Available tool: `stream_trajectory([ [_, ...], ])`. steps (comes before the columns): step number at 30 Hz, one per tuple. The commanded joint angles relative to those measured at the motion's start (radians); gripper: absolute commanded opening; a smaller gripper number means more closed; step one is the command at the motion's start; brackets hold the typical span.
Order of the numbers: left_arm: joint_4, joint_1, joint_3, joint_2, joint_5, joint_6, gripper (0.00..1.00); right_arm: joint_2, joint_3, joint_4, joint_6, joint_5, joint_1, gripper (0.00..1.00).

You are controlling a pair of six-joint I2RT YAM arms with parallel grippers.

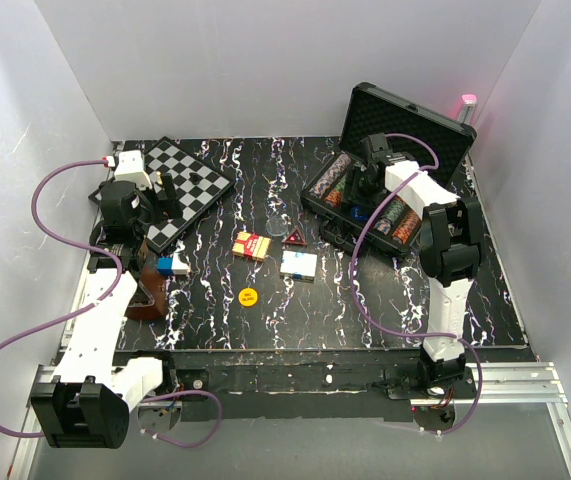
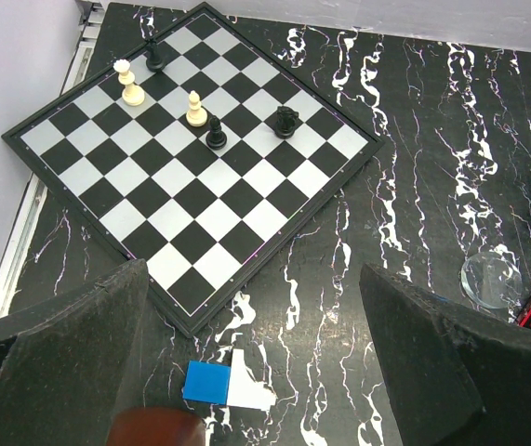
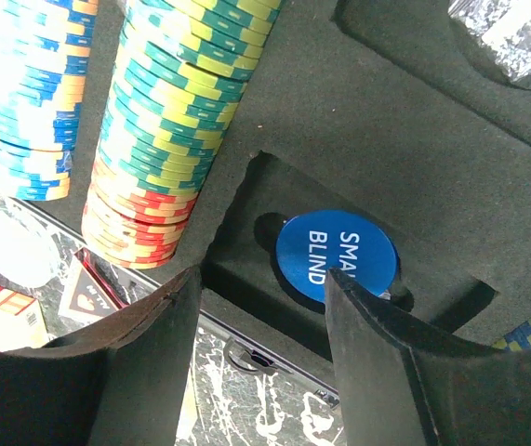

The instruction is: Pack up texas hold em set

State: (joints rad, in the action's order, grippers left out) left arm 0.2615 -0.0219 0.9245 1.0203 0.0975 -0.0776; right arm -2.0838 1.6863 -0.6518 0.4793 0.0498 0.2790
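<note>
Right tool (image 3: pixel 260 279): released, jaws apart with nothing between them. It hangs inside the open case (image 1: pixel 405 115), which sits at the far right corner of the desk (image 1: pixel 365 320).

Just beyond its fingertips, a blue disc (image 3: pixel 338 255) lies flat in a cut-out of the foam (image 3: pixel 358 121). Beside it are rows of chips (image 3: pixel 167 121) on edge.

Left tool (image 2: pixel 254 279): released, jaws wide and empty. It hovers near the left edge, over a blue-white block (image 2: pixel 223 384) and the near corner of the chessboard (image 2: pixel 191 158).

Handling (judgement):
- Discs: thin, stiff, light, probably slick. Flat on a surface they offer little, so pinch across the rim.
- Two card boxes (image 1: pixel 252 245) (image 1: pixel 298 264), mid-desk: light cardboard that would crush. Grip gently across the short sides.
- Yellow disc (image 1: pixel 248 296), toward the near edge: same as the blue one.
- Chip rows: loose and heavy together. Leave them seated.
- Case lid: rigid and hinged. Push at its free edge.

Views:
- Right wrist alone shows the cut-out and the disc's lettering. From above, the blue disc still shows beside the arm.
- Top view alone shows the boxes, the yellow disc and a small red triangle (image 1: pixel 294 238) together on the desk.
- Left wrist shows the individual chess pieces and a clear disc (image 2: pixel 493 279), which is hard to make out from above.
</note>
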Motion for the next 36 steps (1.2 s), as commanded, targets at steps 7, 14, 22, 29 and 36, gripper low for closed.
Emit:
stream_trajectory([
  [7,-0.002,-0.006,-0.003,-0.015,0.005,0.012,0.98,0.033,0.018,0.064,-0.137,0.079,-0.011,0.67],
  [14,-0.005,-0.006,-0.003,-0.022,-0.005,0.016,0.98,0.177,0.026,0.083,-0.246,0.079,-0.011,0.73],
  [22,-0.005,-0.013,-0.004,-0.025,-0.008,0.015,0.98,0.318,-0.086,0.104,-0.257,0.045,0.020,0.73],
  [29,0.001,-0.024,-0.009,-0.028,-0.008,-0.008,0.98,0.438,-0.229,0.081,-0.260,-0.093,0.132,0.70],
  [36,0.004,-0.024,-0.006,-0.026,-0.007,-0.021,0.98,0.521,-0.378,0.118,-0.196,-0.128,0.373,0.71],
])
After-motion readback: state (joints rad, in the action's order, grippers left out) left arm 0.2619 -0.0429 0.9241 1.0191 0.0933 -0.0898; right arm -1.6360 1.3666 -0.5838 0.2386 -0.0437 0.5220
